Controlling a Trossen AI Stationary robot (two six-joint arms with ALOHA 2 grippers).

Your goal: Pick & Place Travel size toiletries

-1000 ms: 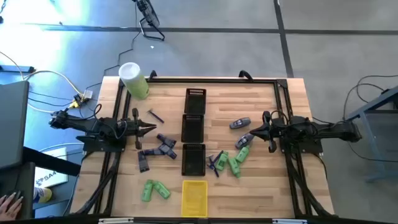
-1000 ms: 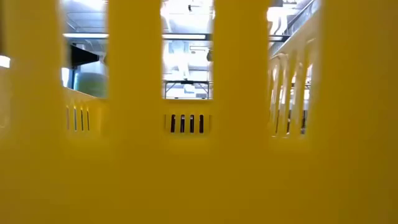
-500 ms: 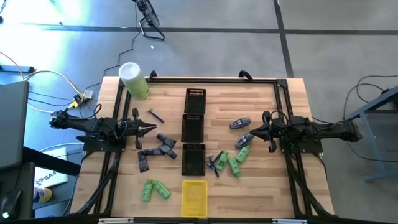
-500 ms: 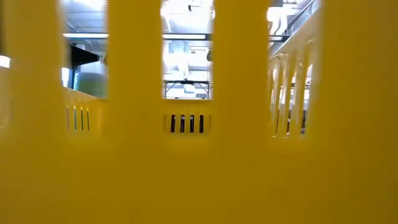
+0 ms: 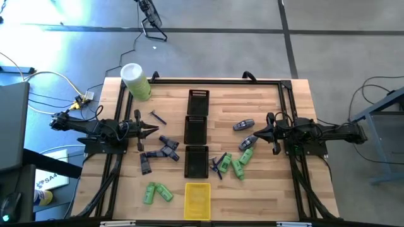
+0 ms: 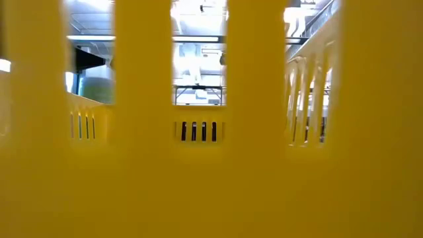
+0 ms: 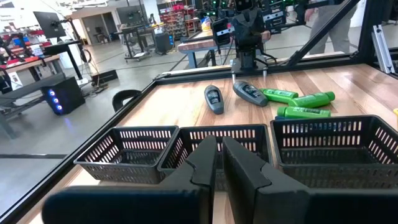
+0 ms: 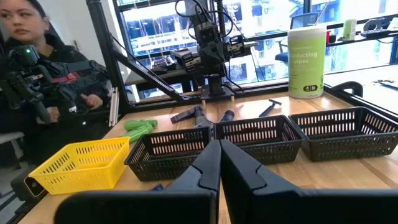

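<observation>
The toiletries lie loose on the wooden table. In the high view there are purple-grey tubes [image 5: 161,150] and a thin dark stick [image 5: 158,117] left of centre, and green bottles at the front left [image 5: 156,192]. More green bottles [image 5: 243,162], grey-blue oval pieces [image 5: 243,125] and small dark pieces [image 5: 219,165] lie right of centre. My left gripper [image 5: 154,131] hovers shut and empty high above the table, just beyond the tubes; its fingers also show in the left wrist view [image 7: 219,158]. My right gripper [image 5: 247,137] is shut and empty high above the table by the oval pieces; it also shows in the right wrist view [image 8: 219,155].
Three black slotted trays [image 5: 197,129] stand in a row down the table's middle, and a yellow tray [image 5: 197,200] stands at the near edge, filling the low view [image 6: 211,185]. A pale-green cylinder [image 5: 136,81] stands at the far left corner. A person [image 8: 37,62] is beyond the table.
</observation>
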